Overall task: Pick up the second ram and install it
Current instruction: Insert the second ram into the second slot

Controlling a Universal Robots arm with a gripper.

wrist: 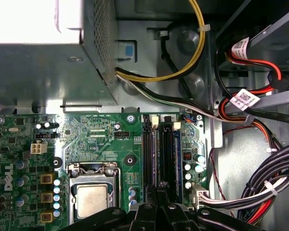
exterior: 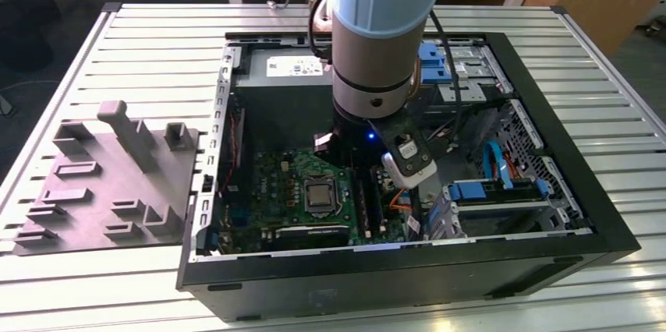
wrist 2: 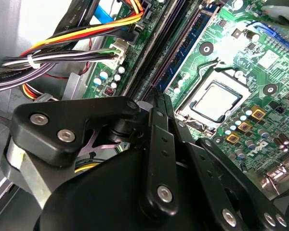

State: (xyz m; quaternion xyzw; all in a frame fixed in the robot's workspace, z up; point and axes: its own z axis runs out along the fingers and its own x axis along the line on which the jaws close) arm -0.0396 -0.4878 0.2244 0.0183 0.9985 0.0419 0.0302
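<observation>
Exterior view: arm (exterior: pixel 380 44) upright inside the open computer case (exterior: pixel 364 297), over the memory slots; installation looks part done.
First wrist view: gripper (wrist: pixel 160 192) directly above the slot bank at the motherboard (wrist: pixel 101 132) edge nearest the cables (wrist: pixel 260 192). The second ram (wrist: pixel 157 154) appears to stand in the slot in line with it, beside another stick (wrist: pixel 177 154). Latching unconfirmed, and the pincer is shut. The exterior view adds the case's place on the slatted table (exterior: pixel 156 44); the wrist views add slot detail.

Claw (wrist: pixel 157 191) over motherboard (wrist: pixel 98 132) inside case (exterior: pixel 395 289).
</observation>
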